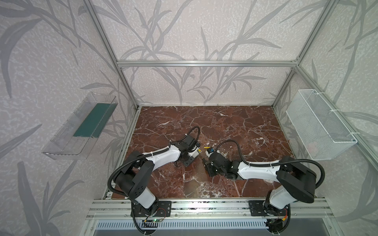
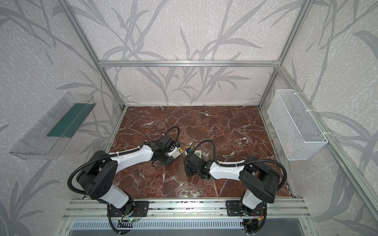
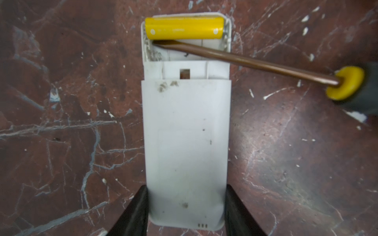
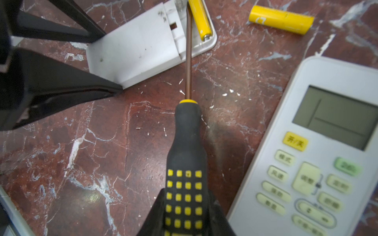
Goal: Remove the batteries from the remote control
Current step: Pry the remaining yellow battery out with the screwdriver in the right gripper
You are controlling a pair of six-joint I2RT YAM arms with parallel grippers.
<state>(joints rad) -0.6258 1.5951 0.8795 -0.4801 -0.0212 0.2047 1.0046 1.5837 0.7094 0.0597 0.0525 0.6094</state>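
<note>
My right pincer (image 4: 185, 197) clamps the screwdriver (image 4: 187, 143), its tip against the last battery (image 3: 184, 27) in the open remote (image 3: 186, 132) that my left pincer (image 3: 186, 189) grips by its sides; a loose battery (image 4: 281, 19) lies just beyond, so a gentle lever-up seems next.

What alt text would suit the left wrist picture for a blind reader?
A white remote lies back up on a marble table, its compartment open with one yellow battery inside. A screwdriver pokes its tip in beside that battery. The left gripper clamps the remote's other end.
</note>
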